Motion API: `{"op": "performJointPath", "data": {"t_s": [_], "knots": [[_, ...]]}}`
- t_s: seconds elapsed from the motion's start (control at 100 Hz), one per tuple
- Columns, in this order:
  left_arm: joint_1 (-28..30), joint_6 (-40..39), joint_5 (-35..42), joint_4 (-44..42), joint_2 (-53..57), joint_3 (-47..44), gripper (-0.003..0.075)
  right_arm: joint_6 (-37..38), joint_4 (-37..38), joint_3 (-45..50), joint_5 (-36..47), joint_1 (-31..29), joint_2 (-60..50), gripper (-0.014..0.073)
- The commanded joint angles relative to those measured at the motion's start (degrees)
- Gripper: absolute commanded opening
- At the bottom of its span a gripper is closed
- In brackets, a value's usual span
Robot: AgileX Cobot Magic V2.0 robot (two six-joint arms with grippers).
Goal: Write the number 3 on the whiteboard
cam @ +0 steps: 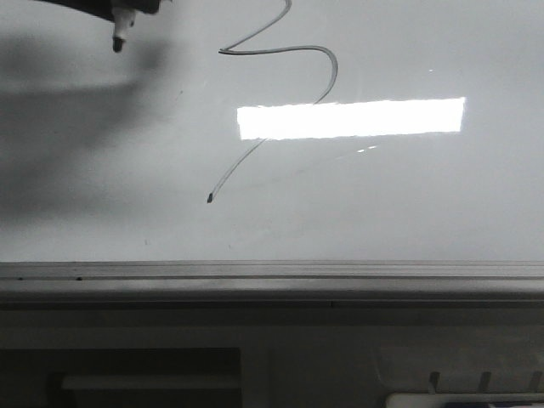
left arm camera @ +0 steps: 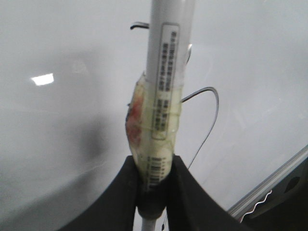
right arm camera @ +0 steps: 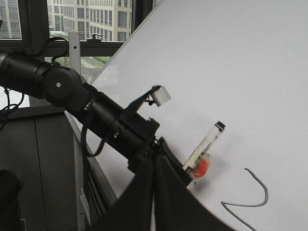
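Front view: number 3 (cam: 280,93) looks finished on whiteboard (cam: 425,204); my left gripper (left arm camera: 154,192) clamps the marker (left arm camera: 166,72), lifted beside it.

The top of the number 3 (cam: 280,59) is cut off by the front view's upper edge. Beyond the left gripper (left arm camera: 154,180), the marker (left arm camera: 166,62) hides part of the line, its tip out of frame. The right gripper's (right arm camera: 154,192) fingers are blurred.

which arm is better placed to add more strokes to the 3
Left. Its end effector grips the marker, whose tip hovers beside the number 3 on the whiteboard. The right end effector holds nothing visible.
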State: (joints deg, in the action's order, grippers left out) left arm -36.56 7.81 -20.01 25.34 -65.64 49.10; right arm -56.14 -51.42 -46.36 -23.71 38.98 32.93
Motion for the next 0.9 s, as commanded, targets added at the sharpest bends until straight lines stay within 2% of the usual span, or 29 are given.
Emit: {"op": "performJointPath", "data": {"t_s": [0.0,0.1,0.25,0.5,0.89], "knots": [[0.01,-0.81,4.88,1.04,-0.87,1.84,-0.0021,0.11,-2.15,-1.23,3.9,-0.43,0.09,-0.0049],[0.01,-1.07,6.71,1.04,-1.99,1.84,-0.0021,0.11,-2.15,-1.23,3.9,-0.43,0.09,-0.0049],[1.73,-6.86,8.48,1.04,-3.26,1.84,-0.0021,0.11,-2.59,-1.23,3.9,-0.43,0.09,-0.0049],[7.09,-6.85,7.53,0.93,-4.19,1.84,-0.0021,0.11,-3.39,-1.23,3.8,-0.43,0.19,-0.0049],[7.34,-6.32,7.73,-0.16,-4.19,1.84,-0.0021,0.11,-3.39,-0.89,3.8,-0.43,0.3,-0.0049]]}}
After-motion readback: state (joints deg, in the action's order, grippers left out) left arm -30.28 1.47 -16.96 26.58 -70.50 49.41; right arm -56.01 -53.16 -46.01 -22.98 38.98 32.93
